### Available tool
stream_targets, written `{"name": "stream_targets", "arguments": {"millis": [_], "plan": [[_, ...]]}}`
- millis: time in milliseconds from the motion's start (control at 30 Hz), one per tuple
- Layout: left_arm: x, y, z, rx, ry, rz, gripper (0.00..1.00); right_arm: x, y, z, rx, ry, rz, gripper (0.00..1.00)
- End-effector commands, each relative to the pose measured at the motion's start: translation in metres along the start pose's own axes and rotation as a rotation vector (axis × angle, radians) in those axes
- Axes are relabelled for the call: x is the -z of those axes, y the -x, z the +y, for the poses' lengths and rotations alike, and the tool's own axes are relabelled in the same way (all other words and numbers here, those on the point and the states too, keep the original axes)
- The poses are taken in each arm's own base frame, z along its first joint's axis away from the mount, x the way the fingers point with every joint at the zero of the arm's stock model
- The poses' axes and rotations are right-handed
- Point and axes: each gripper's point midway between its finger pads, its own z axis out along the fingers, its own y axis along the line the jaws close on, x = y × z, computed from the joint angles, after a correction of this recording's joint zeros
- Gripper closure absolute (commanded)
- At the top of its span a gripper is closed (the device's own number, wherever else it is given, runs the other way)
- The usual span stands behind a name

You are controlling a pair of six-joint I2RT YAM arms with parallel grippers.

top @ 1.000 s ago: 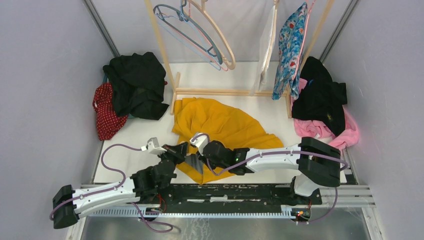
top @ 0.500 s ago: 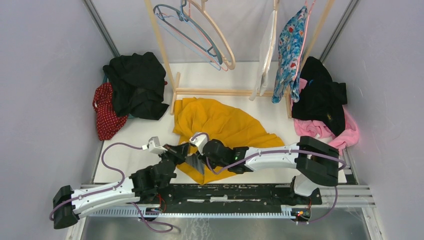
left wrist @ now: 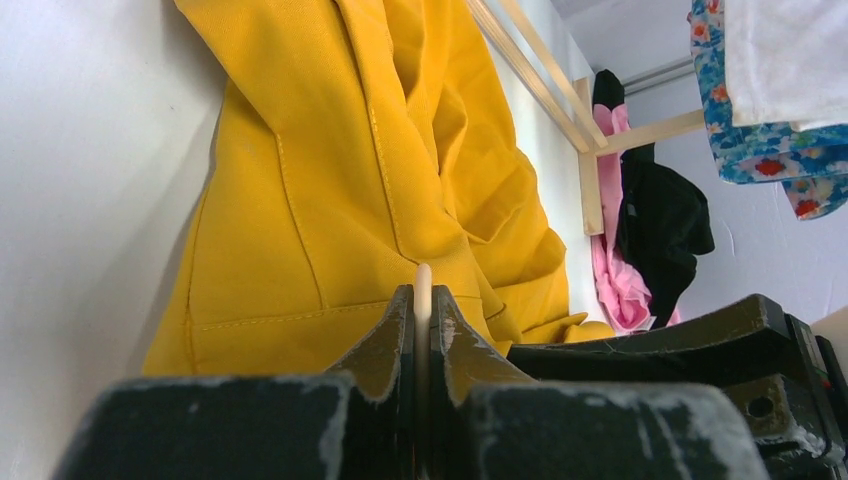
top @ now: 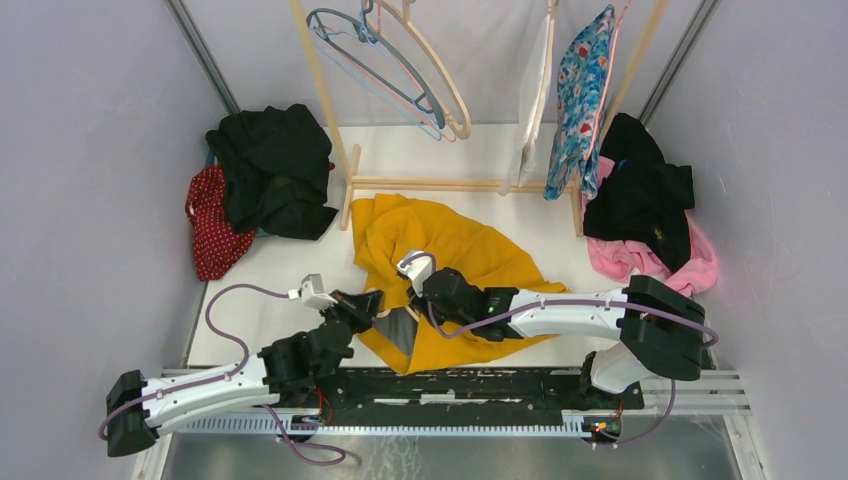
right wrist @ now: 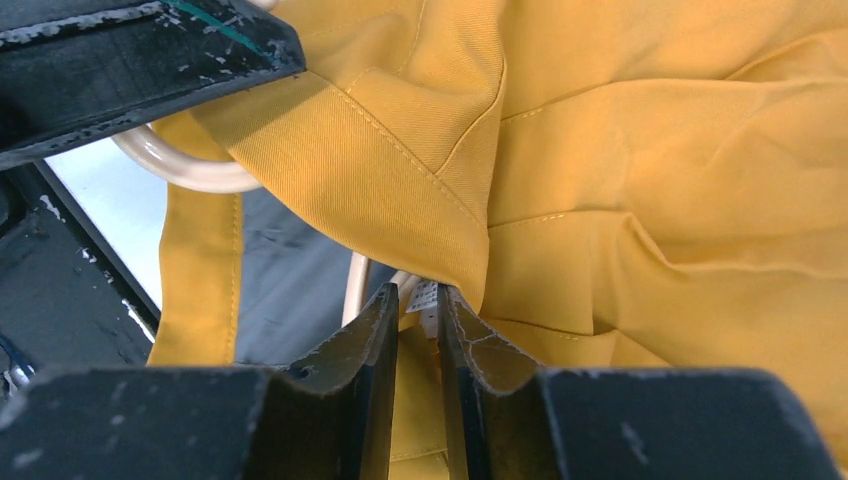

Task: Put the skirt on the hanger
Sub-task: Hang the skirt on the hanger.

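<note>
L gripper (left wrist: 422, 303) stays clenched on the cream hanger (left wrist: 423, 278) near the table (top: 270, 270) front edge. R gripper (right wrist: 418, 300), opening at the skirt (top: 470, 255) cloth, has moved right and away, bunching cloth toward the rack (top: 450, 185); prob. opening the waist for threading. Skirt: mustard, crumpled, mid-table.
</note>
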Motion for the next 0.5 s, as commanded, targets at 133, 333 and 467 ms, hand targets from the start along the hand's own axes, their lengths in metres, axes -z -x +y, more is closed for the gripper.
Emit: {"name": "stream_targets", "arguments": {"millis": [133, 333, 467], "plan": [[0.004, -0.004, -0.006, -0.009, -0.006, 0.036, 0.97, -0.002, 0.013, 0.001, -0.007, 0.034, -0.044, 0.73], [0.003, -0.007, -0.001, -0.015, 0.008, 0.038, 0.97, 0.008, 0.02, 0.019, -0.03, 0.143, -0.078, 0.71], [0.002, -0.007, -0.003, -0.014, 0.007, 0.038, 0.97, 0.009, 0.02, 0.028, -0.044, 0.184, -0.069, 0.71]]}}
